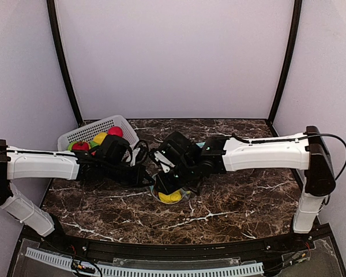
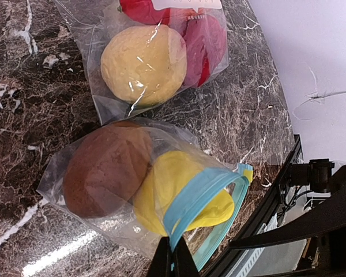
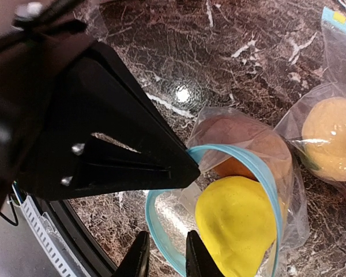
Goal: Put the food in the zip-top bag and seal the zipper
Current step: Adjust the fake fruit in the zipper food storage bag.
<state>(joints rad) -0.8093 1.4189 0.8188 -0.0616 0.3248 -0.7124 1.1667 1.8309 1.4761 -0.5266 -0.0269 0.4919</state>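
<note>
A clear zip-top bag with a blue zipper lies on the marble table, its mouth gaping. Inside are a brown food and a yellow food. My left gripper is shut on the zipper's upper rim. In the right wrist view the yellow food fills the mouth. My right gripper straddles the lower zipper rim, its fingers still apart. From above, both grippers meet over the bag at mid-table.
A second clear bag holding a tan-yellow ball and a red piece lies just beyond the first. A white lattice basket with more red, yellow and green food stands at the back left. The table's black front edge runs close by.
</note>
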